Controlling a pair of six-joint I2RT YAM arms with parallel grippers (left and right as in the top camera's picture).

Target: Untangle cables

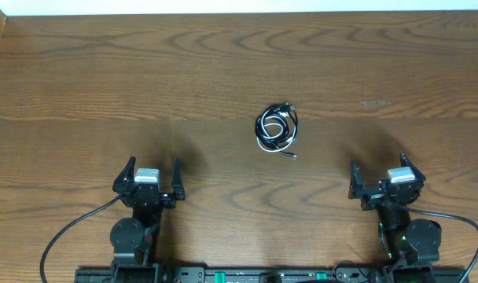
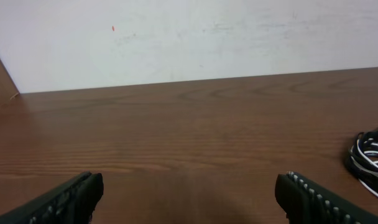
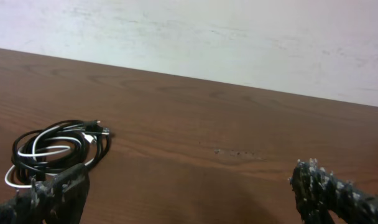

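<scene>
Eyes on the cables [image 1: 277, 128]: two thin cords wound together into one small loose coil. The black cord [image 3: 104, 148] loops round the outside, the white cord [image 3: 52, 150] threads through it, and small plug ends poke out of the bundle. The coil lies flat on the brown wood-grain worktop [image 1: 223, 63], a little right of its middle, well clear of every edge and touching nothing else.

Back toward the near edge sits the left gripper [image 1: 152, 163], its arm folded in close over its base and its fingers pointing at the far edge. The jaws are spread wide with only bare wood between them. From its wrist camera the coil just peeks in at the right side, well ahead.

At the near right, the right gripper [image 1: 378, 163] is angled slightly inward, jaws also spread wide and holding nothing. From its wrist view the coil lies ahead, beyond the left finger [image 3: 61, 190].

Both wrist cameras look low along the wood to a plain white wall [image 2: 189, 37]. Thick black wires [image 1: 66, 232] curl out from the grippers.
</scene>
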